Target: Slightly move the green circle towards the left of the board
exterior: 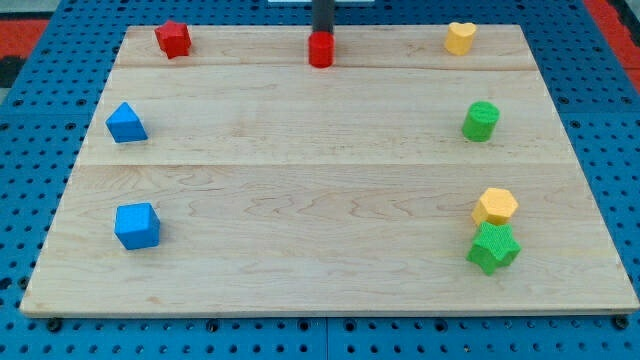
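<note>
I've got the wooden board (pixel 320 200) in full view, resting on a blue pegboard surface (pixel 40 180). My rod comes down from the view's top edge at the middle, and my tip (pixel 321 36) appears to sit right at the red cylinder (pixel 320 50), just behind it; the very end is hidden by that block, so I can't tell whether they touch. There's no hand on this arm, only the bare rod, and it has hold of nothing.

The green circle (pixel 480 121) stands near the board's right edge, in the upper half, well apart from my tip. Above it, by the top right corner, sits the yellow heart-shaped block (pixel 460 38). Down toward the bottom right corner, the yellow hexagon (pixel 495 206) sits just above the green star-like block (pixel 493 248), the two touching or very nearly.

Over on the left side: a red block (pixel 173 39), shape unclear, by the top left corner, a blue triangle (pixel 126 123) near the left edge, and a blue cube (pixel 137 225) below it toward the bottom left corner.
</note>
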`<action>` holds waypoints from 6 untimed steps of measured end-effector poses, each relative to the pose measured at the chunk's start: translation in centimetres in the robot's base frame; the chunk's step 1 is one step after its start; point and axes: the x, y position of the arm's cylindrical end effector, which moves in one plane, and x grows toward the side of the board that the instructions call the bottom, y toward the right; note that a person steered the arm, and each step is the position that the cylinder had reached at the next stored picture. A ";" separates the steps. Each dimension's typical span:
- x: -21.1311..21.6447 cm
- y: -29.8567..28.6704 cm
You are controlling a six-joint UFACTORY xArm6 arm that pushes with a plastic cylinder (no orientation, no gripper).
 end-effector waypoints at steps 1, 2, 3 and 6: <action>7.7 1.1; 16.5 1.3; 21.2 8.5; 16.8 24.7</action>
